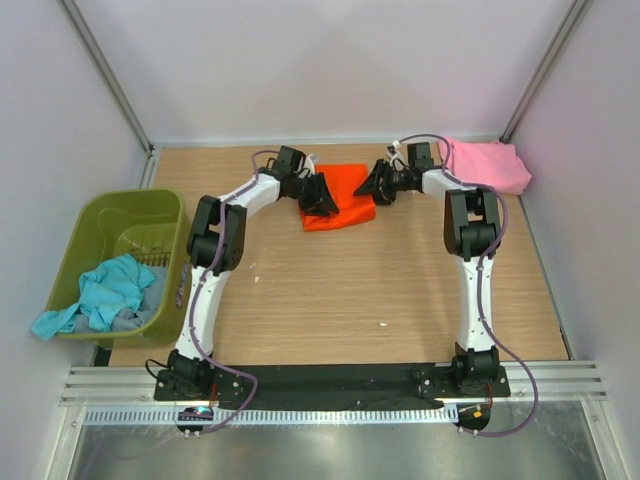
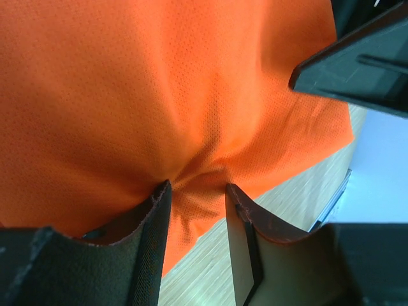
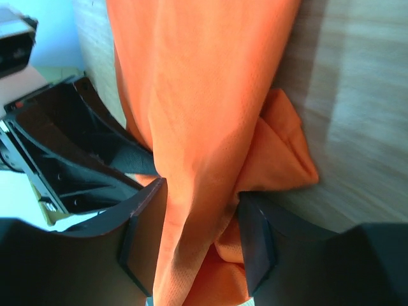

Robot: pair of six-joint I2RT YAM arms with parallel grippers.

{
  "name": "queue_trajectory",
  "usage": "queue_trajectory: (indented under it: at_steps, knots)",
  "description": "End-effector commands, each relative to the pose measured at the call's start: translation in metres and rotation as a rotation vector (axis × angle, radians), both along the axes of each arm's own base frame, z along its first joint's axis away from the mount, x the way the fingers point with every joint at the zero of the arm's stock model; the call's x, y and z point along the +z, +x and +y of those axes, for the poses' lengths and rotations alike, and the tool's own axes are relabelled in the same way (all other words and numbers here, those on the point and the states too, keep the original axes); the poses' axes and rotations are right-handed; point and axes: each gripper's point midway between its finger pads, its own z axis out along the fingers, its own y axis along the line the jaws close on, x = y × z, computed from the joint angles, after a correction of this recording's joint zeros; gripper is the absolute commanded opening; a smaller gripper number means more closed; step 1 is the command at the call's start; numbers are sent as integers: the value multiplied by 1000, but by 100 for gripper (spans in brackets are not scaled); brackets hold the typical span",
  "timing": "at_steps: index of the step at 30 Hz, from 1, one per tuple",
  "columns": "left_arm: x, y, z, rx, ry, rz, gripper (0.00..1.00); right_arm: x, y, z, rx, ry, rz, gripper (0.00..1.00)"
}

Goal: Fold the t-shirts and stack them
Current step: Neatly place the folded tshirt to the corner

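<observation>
Both arms stretch to the counter's (image 1: pixel 350 290) far side; left fingers (image 2: pixel 148 245) clamp the orange t-shirt (image 1: pixel 354 205) and right fingers are closing on it.

Bright orange cloth t-shirt (image 2: pixel 159 95): fine pinhole-mesh knit, matt, soft-looking. Fingers (image 2: pixel 146 255) of my left gripper (image 2: pixel 198 186): black plastic, matt, sl. grainy. Light wood-grain tabletop (image 1: pixel 350 290): smooth, low sheen. Olive-green plastic tub (image 1: pixel 130 205): smooth w/ semi-gloss. Pale pink t-shirt (image 1: pixel 490 165): matt cloth.

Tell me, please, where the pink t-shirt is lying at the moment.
In the top external view, the pink t-shirt lies in the far right corner of the table, to the right of the right gripper, which is closing on the orange t-shirt.
</observation>
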Motion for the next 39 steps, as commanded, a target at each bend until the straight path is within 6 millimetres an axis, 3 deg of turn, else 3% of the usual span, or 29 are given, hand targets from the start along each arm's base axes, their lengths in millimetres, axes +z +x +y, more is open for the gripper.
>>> queue_trajectory:
  at_steps: [1, 4, 5, 8, 9, 11, 12, 14, 15, 18, 19, 22, 24, 25, 26, 28, 31, 34, 35, 37, 38, 39]
  knots:
    - [3, 5, 14, 13, 82, -46, 41, -26, -23, 9, 37, -19, 78, 52]
    - [2, 6, 14, 12, 97, -57, 41, -28, -26, 11, 53, -26, 72, 41]
    - [1, 6, 15, 12, 104, -59, 41, -26, -24, 11, 53, -30, 62, 28]
    - [10, 8, 14, 2, 110, -91, 41, -9, -7, 6, 53, -83, -28, 5]
    - [15, 8, 15, -3, 118, -104, 43, -4, -5, 2, 50, -109, -36, 2]
    - [29, 15, 21, 1, 147, -156, 48, 14, 9, -11, 55, -182, -141, 1]
    - [50, 26, 33, 28, 196, -226, 52, 41, 18, -16, 58, -210, -207, 1]
    - [77, 40, 47, 60, 256, -321, 55, 69, 31, -35, 36, -287, -298, 1]
    - [94, 53, 62, 74, 321, -398, 58, 97, 35, -42, 55, -333, -388, 1]
    - [145, 63, 92, 97, 388, -533, 60, 137, 36, -67, 67, -456, -523, 1]
    - [151, 63, 100, 105, 394, -542, 61, 142, 34, -72, 76, -478, -541, 1]
    - [162, 57, 127, 140, 409, -534, 61, 159, 28, -96, 54, -529, -571, 1]
    - [165, 52, 139, 155, 414, -526, 61, 159, 27, -117, 22, -559, -561, 1]
    - [157, 46, 142, 143, 425, -508, 61, 159, 29, -123, 25, -597, -578, 1]
    - [166, 41, 145, 146, 424, -523, 61, 163, 28, -129, 29, -630, -597, 1]
    - [167, 35, 147, 142, 427, -521, 61, 167, 32, -164, -7, -714, -605, 1]
    - [168, 27, 146, 140, 418, -518, 61, 172, 41, -200, -14, -798, -620, 1]
    - [164, 22, 145, 133, 409, -503, 61, 173, 57, -226, -44, -825, -626, 1]
    - [165, 21, 146, 132, 406, -504, 61, 179, 62, -244, -80, -854, -637, 1]
    - [163, 17, 145, 127, 398, -495, 62, 173, 71, -259, -90, -882, -644, 1]
    - [162, 16, 144, 125, 399, -493, 62, 184, 76, -269, -114, -898, -670, 1]
    - [159, 13, 145, 120, 399, -486, 62, 174, 80, -275, -107, -907, -661, 1]
